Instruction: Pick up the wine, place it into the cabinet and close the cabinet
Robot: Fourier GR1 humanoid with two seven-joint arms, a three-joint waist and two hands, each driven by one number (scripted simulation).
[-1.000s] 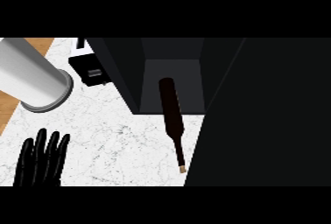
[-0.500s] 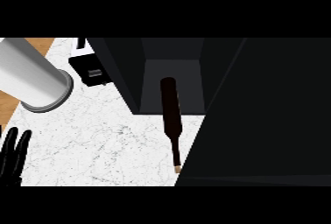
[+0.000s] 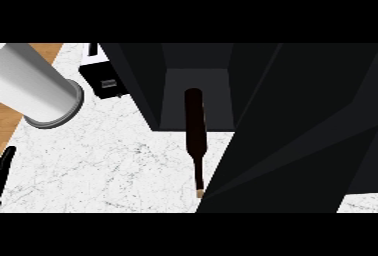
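**Left hand nearly out of view, wine lying in the cabinet mouth**

You can see the wine [image 3: 194, 131] lying on its side, its dark body reaching into the open cabinet [image 3: 193, 82] and its neck stretching out over the white marble table [image 3: 111, 170] toward you. Its neck has shifted slightly to the left since the earlier frames. The cabinet door [image 3: 295, 135] fills the right side of the view and now covers slightly more of the table beside the bottle's neck than it did a moment ago.

Your left hand [image 3: 6, 162] has pulled back: a second ago it showed fully with the fingers spread, and now only a thin black sliver shows at the left edge, so you cannot tell how the fingers stand. Your right hand does not show.

The grey cylinder [image 3: 37, 90] and the small black box [image 3: 107, 82] sit unchanged at upper left.
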